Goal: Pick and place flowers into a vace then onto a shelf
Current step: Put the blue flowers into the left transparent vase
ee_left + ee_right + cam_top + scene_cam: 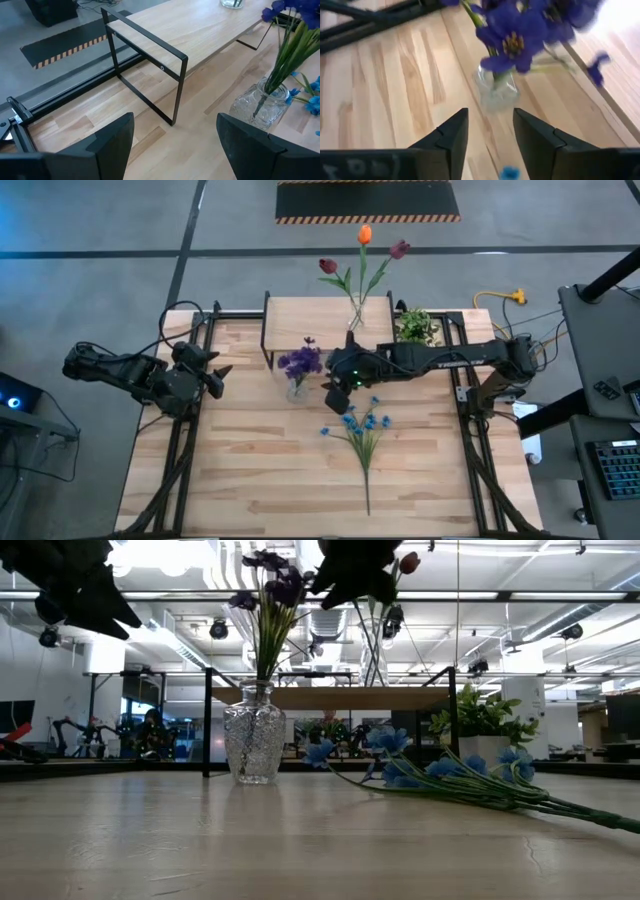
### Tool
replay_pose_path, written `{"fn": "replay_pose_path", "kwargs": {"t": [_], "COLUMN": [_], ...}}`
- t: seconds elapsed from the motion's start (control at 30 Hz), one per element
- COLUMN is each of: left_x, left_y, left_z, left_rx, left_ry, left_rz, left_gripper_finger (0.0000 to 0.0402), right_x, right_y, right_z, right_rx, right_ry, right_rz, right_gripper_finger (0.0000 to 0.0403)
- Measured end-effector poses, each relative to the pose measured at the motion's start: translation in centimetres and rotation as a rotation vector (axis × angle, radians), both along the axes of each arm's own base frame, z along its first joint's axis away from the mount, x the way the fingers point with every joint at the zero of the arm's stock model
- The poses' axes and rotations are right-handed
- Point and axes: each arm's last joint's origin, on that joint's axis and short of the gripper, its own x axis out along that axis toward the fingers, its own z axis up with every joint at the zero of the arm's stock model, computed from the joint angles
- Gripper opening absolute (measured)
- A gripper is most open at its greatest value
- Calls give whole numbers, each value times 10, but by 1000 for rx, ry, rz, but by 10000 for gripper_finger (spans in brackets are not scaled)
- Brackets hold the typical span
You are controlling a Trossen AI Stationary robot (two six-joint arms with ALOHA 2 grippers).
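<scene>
A clear glass vase (297, 388) with the purple bunch (300, 361) stands on the table in front of the shelf (300, 325). A second glass vase (354, 317) holding the red, orange and maroon tulips (364, 235) stands on the shelf's top board. The blue bunch (362, 423) lies flat on the table, stems toward the near edge. My right gripper (335, 394) hovers open just right of the purple vase (495, 92), above the table. My left gripper (222, 372) is open at the table's left side, raised and facing the shelf leg (175, 85).
A small leafy potted plant (417, 327) stands at the shelf's right end. Bare plank table (250, 470) stretches across the near half. The shelf's black legs (207, 730) stand between my left gripper and the purple vase (260, 107).
</scene>
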Motion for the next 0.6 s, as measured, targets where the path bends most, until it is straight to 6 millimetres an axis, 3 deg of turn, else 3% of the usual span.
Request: {"fn": "replay_pose_path", "kwargs": {"t": [0.33, 0.6], "left_x": [0, 7], "left_y": [0, -4], "left_z": [0, 4], "left_rx": [-9, -72], "left_ry": [7, -49], "left_rz": [-14, -74], "left_gripper_finger": [267, 267], "right_x": [-34, -53], "right_y": [24, 60], "right_z": [14, -7], "right_rx": [64, 68], "right_ry": [101, 226], "right_rz": [-11, -33], "right_gripper_finger": [173, 169]}}
